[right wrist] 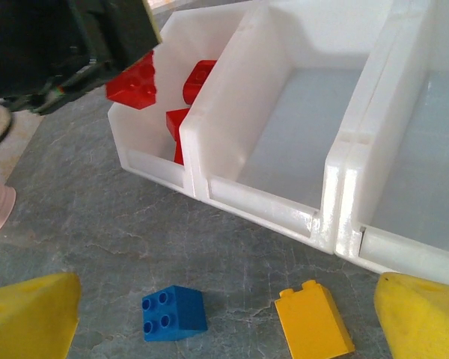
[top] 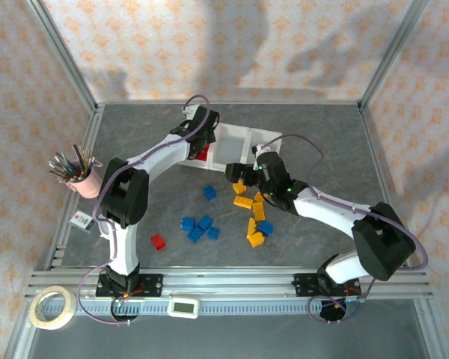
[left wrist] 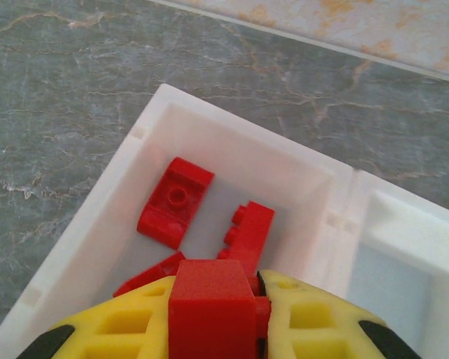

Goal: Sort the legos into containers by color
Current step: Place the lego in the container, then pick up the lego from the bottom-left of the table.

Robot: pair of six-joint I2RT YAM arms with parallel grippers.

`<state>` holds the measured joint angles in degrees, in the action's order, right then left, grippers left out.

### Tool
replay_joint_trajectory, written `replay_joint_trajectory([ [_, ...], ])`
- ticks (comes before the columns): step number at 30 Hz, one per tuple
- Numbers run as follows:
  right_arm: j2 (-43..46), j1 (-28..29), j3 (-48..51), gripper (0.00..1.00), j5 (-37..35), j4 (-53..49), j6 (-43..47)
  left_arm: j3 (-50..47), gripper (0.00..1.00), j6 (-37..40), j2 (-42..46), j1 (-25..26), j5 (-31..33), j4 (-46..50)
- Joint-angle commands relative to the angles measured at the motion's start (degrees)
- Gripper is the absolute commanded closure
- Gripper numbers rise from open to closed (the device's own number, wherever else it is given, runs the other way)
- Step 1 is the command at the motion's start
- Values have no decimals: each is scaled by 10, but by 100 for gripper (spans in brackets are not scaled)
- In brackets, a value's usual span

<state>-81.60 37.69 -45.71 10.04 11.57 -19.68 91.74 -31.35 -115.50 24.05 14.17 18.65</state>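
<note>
two arms extended: left jaws clamp red brick (left wrist: 212,299) over bin (left wrist: 108,217), right jaws apart.

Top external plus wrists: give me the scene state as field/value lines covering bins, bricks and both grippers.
left gripper: shut on held red brick, above left bin
right gripper: open, over blue brick and yellow-orange brick on table
left bin contents: at least three red bricks
middle bin: no bricks seen
right bin: none in visible part
loose on table: blue cluster, yellow-orange cluster, lone red brick
</note>
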Motion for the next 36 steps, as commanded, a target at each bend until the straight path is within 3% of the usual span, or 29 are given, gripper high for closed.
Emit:
replay_joint_trajectory([
  [1, 2, -2, -18, 0, -17, -2, 16, 45, 95, 18, -32, -13, 5, 8],
  [6, 8, -3, -20, 0, -23, -10, 22, 119, 87, 40, -94, -20, -3, 48],
  [8, 10, -3, -22, 0, -22, -12, 23, 134, 77, 44, -98, -21, 5, 62],
  [13, 17, -3, -29, 0, -20, -27, 34, 113, 60, 55, -59, -25, -7, 44],
  [20, 35, -2, -29, 0, -1, -42, 40, 69, 53, 59, 12, -27, -10, 59],
  [28, 41, 5, -10, 0, 27, -67, 48, -139, 47, 32, 181, -24, -66, 10],
  [36, 45, 60, 28, 0, 32, -59, 57, -334, 38, -5, 339, 4, -69, 38],
])
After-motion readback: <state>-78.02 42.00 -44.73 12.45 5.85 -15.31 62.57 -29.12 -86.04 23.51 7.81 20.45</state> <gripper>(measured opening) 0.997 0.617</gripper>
